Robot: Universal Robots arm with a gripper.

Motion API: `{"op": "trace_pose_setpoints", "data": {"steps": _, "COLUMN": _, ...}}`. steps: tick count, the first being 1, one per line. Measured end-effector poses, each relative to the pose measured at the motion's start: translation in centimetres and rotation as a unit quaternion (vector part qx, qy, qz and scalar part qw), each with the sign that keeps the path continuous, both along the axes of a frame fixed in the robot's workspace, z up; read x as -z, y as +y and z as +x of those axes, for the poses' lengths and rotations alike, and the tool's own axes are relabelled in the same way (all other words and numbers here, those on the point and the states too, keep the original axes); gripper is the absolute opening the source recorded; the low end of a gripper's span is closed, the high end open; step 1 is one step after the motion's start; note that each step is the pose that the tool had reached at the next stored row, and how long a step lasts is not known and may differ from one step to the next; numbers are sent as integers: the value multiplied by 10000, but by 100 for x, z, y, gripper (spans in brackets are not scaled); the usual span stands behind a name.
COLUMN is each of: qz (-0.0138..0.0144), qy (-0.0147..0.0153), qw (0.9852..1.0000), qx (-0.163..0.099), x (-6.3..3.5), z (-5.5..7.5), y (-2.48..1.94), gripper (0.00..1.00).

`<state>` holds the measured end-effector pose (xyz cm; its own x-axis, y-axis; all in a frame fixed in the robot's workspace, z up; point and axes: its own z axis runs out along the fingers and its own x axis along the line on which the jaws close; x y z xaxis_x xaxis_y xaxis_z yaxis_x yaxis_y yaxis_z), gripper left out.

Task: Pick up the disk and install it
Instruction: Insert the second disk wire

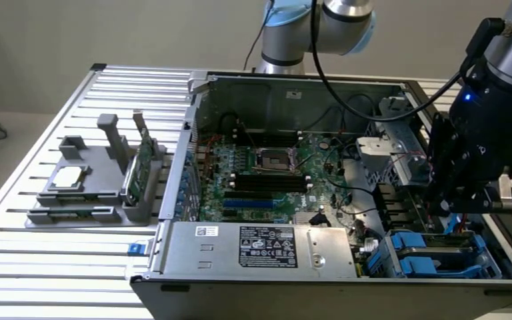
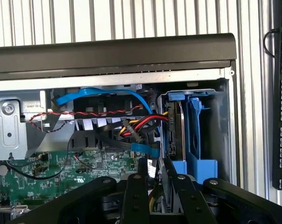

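The disk point(image 2: 176, 130) stands on edge in the drive bay at the corner of the open computer case, a dark slab framed by its bright blue carrier. In the exterior view the same blue carrier point(image 1: 421, 257) sits low in the bay near the case's front right corner. My gripper point(image 1: 465, 207) hangs above that bay on the exterior view's right. In the wrist view my gripper point(image 2: 155, 163) is just beside the near end of the disk. Its black fingers point(image 2: 134, 196) stand a little apart, and only cables show through the gap.
Red, yellow and blue cables point(image 2: 141, 126) bunch right beside the bay. The motherboard point(image 1: 265, 173) fills the case floor, with a labelled metal box point(image 1: 265, 247) in front. A grey fixture point(image 1: 87, 193) on the slatted table holds a silver chip point(image 1: 69, 177) and a green card point(image 1: 141, 167).
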<state>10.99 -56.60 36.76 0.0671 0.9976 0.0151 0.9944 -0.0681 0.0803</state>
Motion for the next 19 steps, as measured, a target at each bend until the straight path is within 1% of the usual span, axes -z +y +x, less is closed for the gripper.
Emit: {"op": "trace_pose_setpoints", "data": {"steps": 19, "qz": 1, "qy": -1, "qw": 10000, "qx": 0, "x": 36, "z": 46, "y": 0, "gripper": 27}}
